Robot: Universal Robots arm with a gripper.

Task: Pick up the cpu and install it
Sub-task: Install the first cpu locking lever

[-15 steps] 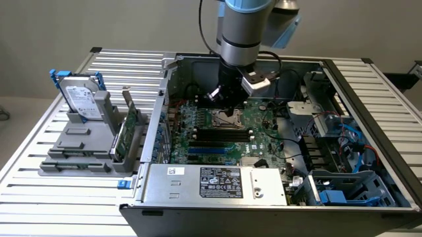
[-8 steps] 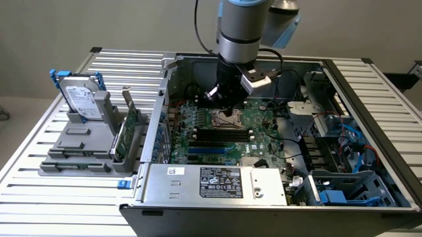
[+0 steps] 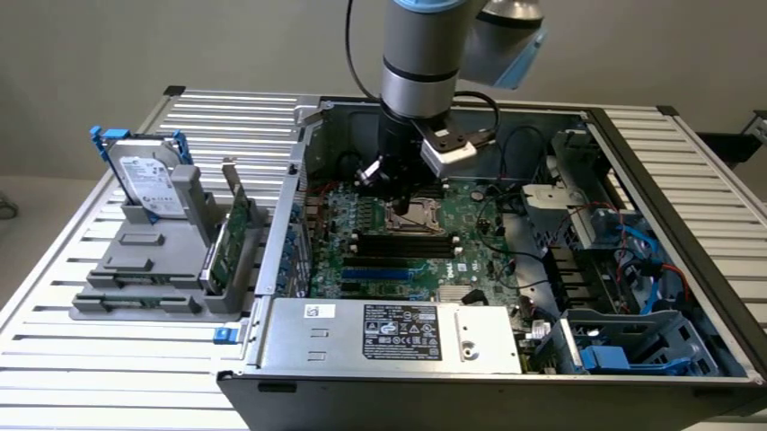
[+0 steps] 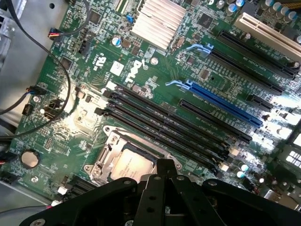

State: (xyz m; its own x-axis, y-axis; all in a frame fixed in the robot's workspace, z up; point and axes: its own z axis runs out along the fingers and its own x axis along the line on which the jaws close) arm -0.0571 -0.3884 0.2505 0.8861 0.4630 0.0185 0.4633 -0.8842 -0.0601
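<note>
cpu seated in motherboard socket, just beneath closed jaws

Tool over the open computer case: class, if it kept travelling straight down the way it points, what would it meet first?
Most likely the cpu in its socket on the motherboard. The tool hangs directly above it, though how much gap remains is hard to judge.

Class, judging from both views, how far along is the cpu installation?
Done: the cpu already lies in the motherboard socket. In hand: the shut gripper sits right over it. Left: whether the chip is fully seated and released cannot be told.
</note>
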